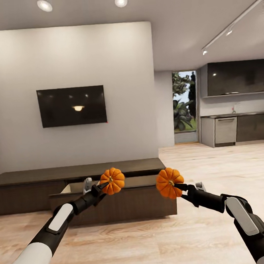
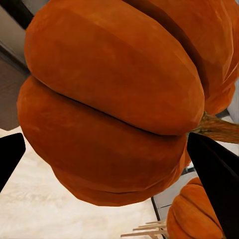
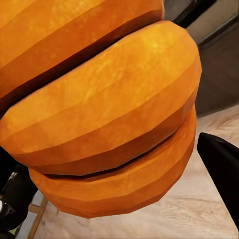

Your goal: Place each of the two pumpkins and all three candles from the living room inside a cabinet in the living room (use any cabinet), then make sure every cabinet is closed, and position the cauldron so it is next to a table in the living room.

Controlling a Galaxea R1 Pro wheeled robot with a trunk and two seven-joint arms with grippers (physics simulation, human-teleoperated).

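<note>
Across the lower left of the frame, the long dark brown cabinet [image 1: 77,172] is seen with one drawer [image 1: 114,199] pulled open. Two ribbed orange pumpkins are held before it: one [image 1: 112,180] grasped by the left claw [image 1: 103,187], the other [image 1: 169,183] by the right claw [image 1: 179,187].

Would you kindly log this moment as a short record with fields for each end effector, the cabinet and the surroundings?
left end effector: shut on left pumpkin, held above the open drawer
right end effector: shut on right pumpkin, held at the drawer's right end
cabinet: long, low, dark brown; one drawer pulled out
TV: on the wall above the cabinet
floor: pale wood
</note>
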